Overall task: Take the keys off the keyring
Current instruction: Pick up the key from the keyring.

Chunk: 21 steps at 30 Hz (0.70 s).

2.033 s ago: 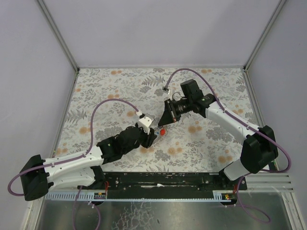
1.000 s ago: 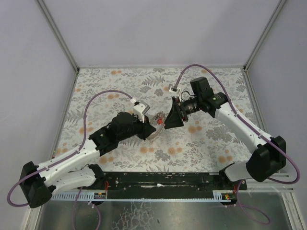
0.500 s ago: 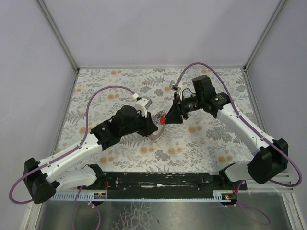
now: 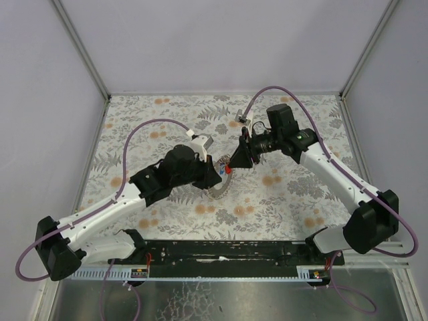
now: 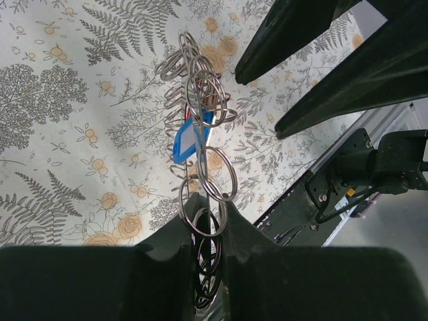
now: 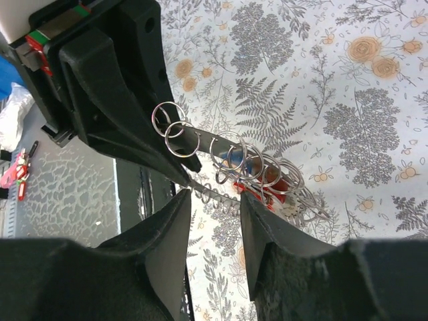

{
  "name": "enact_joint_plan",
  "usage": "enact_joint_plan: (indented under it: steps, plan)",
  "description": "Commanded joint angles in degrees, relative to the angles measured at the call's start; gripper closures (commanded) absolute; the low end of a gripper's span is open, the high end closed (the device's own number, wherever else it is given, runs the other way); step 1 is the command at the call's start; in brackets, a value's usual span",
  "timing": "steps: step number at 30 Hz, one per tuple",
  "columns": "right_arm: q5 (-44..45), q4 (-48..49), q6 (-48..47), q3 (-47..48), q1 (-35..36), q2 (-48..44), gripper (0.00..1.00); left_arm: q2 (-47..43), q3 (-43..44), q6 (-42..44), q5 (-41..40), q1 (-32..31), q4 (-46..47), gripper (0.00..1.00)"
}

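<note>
Keyring (image 4: 215, 190) | left tool (image 5: 206, 200): clamped on it | right tool (image 6: 214, 196): jaws apart

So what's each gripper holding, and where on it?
Left gripper is shut on the keyring, pinching the loops at one end. Right gripper is open beside it, holding nothing.

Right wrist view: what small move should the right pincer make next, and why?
Probably ease the right pincer forward and close it on the red key. The left pincer is shut on the keyring, so the ring looks steadied. The red key hangs just ahead of the right pincer's open jaws and is not yet gripped.
</note>
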Motion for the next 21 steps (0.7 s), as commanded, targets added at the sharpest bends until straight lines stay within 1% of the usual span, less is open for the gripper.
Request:
enact_joint_plan:
  steps: [1, 11, 16, 19, 21]
  plan:
    - [2.36, 2.18, -0.16, 1.18, 0.71, 0.15, 0.59, 0.33, 3.31, -1.66, 0.27, 0.04, 1.34, 1.00]
    - [6.08, 2.04, -0.89, 2.12, 2.45, 1.06, 0.61, 1.39, 3.74, -3.15, 0.74, 0.06, 1.16, 1.00]
    - [7.01, 2.01, -0.84, 2.28, 2.95, 1.12, 0.66, 1.44, 3.65, -3.75, 0.57, 0.02, 1.16, 1.00]
    - [7.31, 1.84, -0.82, 2.58, 3.11, 1.25, 0.71, 1.59, 3.74, -3.97, 0.49, 0.05, 1.11, 1.00]
    - [8.67, 1.21, -1.27, 3.07, 3.11, 1.21, 0.70, 1.61, 3.89, -4.06, 0.40, -0.01, 0.79, 1.00]
